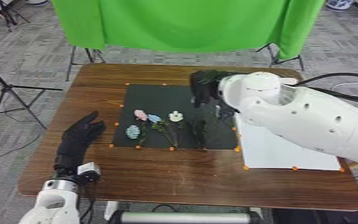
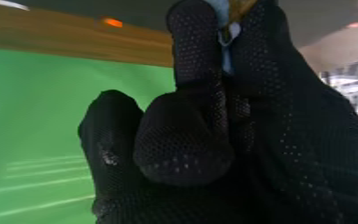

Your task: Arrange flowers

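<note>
My right hand (image 1: 207,82) is over the upper right of the black mat (image 1: 158,95) in the head view. In the right wrist view, this hand (image 2: 189,135) pinches a narrow pale blue thing (image 2: 226,57) between its fingers; too little of it shows to name it surely. On the mat lie a pink flower (image 1: 140,114), a blue flower (image 1: 154,118), a white flower (image 1: 175,116) and a rounder light blue flower (image 1: 133,132), apart from my right hand. Dark green foliage (image 1: 199,131) lies to their right. My left hand (image 1: 84,133) is open over the table's left side.
The brown table (image 1: 175,172) carries a white sheet (image 1: 286,150) right of the mat, partly under my right arm. Small orange markers (image 1: 246,168) line both. A green cloth (image 1: 189,25) hangs beyond the far edge, and a stand (image 1: 7,85) is at the left.
</note>
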### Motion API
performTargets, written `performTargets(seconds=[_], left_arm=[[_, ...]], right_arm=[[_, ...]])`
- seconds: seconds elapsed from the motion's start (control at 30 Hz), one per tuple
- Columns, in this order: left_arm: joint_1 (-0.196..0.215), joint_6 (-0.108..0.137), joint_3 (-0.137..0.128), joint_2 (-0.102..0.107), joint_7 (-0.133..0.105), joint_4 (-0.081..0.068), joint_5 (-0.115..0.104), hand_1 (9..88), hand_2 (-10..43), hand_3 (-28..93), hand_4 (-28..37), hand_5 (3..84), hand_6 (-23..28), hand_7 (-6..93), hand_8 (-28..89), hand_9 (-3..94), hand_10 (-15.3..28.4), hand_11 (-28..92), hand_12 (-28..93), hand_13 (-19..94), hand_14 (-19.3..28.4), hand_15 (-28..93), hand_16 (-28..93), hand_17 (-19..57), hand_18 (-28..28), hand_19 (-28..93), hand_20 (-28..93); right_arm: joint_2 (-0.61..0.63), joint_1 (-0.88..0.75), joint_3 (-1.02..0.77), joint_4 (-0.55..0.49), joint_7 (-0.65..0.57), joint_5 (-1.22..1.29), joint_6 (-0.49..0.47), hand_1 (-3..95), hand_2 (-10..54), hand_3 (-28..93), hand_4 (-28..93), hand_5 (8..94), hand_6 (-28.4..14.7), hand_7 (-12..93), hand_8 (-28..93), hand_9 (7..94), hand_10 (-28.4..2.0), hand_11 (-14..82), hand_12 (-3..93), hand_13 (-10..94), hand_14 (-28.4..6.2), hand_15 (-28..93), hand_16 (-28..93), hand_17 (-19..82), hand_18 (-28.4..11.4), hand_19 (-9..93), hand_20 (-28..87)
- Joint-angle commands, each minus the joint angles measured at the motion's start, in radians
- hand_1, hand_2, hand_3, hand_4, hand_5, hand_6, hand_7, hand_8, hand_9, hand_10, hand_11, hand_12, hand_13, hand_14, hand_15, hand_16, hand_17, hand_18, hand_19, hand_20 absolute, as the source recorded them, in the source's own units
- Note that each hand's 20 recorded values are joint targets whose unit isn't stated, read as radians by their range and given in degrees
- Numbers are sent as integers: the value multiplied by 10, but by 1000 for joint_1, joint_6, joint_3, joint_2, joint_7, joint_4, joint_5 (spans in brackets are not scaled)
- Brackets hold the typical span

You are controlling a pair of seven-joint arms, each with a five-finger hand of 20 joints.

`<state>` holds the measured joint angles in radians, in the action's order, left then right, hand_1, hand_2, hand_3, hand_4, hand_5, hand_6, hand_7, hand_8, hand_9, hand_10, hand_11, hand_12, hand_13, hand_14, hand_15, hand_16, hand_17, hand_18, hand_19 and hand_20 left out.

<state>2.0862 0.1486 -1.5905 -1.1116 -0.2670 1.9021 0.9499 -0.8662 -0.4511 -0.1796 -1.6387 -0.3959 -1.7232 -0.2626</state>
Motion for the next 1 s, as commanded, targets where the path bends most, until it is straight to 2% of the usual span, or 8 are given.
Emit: performTargets(seconds=[0.03,0.23,0.5,0.77,1.0], left_arm=[[9,-18,9,-6,16,-7,1,247,-87,721,-232,429,8,122,-74,455,128,169,99,385,159,143,-4,80,118,37,169],[14,-17,9,-11,19,-5,-3,246,-85,720,-232,430,8,121,-74,455,129,169,98,385,160,143,-4,80,118,38,169],[-5,-28,21,-6,21,-13,-3,242,-71,722,-237,430,9,119,-74,455,129,169,99,385,161,142,-4,80,118,38,169],[-3,-32,21,-3,28,-14,-3,238,-69,725,-238,430,8,118,-73,455,129,168,99,385,161,141,-4,79,118,38,169],[-2,-39,21,-1,34,-14,-1,239,-72,727,-238,429,8,119,-73,454,129,167,99,384,161,141,-3,79,118,39,168]], right_arm=[[-62,-19,-10,13,2,-50,8,599,-95,639,-211,765,8,279,39,899,-85,70,375,913,-5,671,310,673,-132,932,621],[-89,-48,-21,64,-10,-67,-46,600,-95,636,-208,764,8,276,39,898,-91,67,372,913,-5,671,309,671,-133,932,620],[-116,-70,-38,120,-25,-73,-88,601,-95,629,-208,760,8,274,40,888,-104,65,364,910,-7,670,309,667,-134,932,617],[-111,-77,-45,119,-37,-54,-85,584,-95,636,-190,745,9,268,46,866,-107,75,343,910,-9,668,308,665,-138,932,617],[-100,-77,-60,109,-40,-64,-144,562,-95,629,-178,707,22,243,37,802,-108,74,302,896,-14,672,309,653,-142,932,620]])
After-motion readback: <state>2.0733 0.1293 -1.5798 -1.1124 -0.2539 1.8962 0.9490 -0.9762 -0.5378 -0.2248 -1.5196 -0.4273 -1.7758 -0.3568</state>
